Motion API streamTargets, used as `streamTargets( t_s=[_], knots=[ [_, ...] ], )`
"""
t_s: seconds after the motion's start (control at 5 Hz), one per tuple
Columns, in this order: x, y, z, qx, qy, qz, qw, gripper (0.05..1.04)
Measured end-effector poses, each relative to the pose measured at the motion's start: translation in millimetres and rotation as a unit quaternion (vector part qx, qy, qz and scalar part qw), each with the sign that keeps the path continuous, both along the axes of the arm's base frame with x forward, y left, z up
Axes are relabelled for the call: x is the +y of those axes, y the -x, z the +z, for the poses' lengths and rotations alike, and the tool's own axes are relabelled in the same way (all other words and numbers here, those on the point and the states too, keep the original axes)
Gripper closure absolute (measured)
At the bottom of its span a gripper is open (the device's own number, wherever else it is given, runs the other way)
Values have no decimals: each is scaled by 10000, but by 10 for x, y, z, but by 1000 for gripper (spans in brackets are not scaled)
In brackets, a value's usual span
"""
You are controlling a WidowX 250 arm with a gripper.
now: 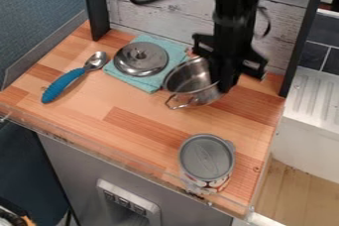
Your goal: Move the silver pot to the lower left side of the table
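The silver pot (191,82) is held tilted above the wooden table (132,126), right of centre toward the back, with one looped handle facing the front. My gripper (225,84) hangs down at the pot's right side, its lower end over the rim and covering the right part of the pot. It holds the pot.
A silver lid (141,59) lies on a teal cloth (151,84) left of the pot. A blue-handled spoon (65,83) lies at the left. A can (207,163) stands near the front right edge. Black posts rise at both back corners.
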State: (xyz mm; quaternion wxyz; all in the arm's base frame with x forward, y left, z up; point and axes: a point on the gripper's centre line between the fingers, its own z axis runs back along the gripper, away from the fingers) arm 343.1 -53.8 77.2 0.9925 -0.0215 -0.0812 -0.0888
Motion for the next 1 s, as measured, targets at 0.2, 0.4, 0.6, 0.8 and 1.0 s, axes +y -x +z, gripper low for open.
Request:
streamTargets(
  t_s=[0.2,0.4,0.6,0.8,1.0],
  knots=[
    [222,213,189,-117,121,278,9995,1015],
    [514,518,136,-22,-10,454,9990,1015],
    [739,752,-87,176,-330,540,9978,1015],
    [978,809,-247,276,-482,720,9959,1015],
    [1137,816,-439,468,-540,881,9935,1015]
  ],
)
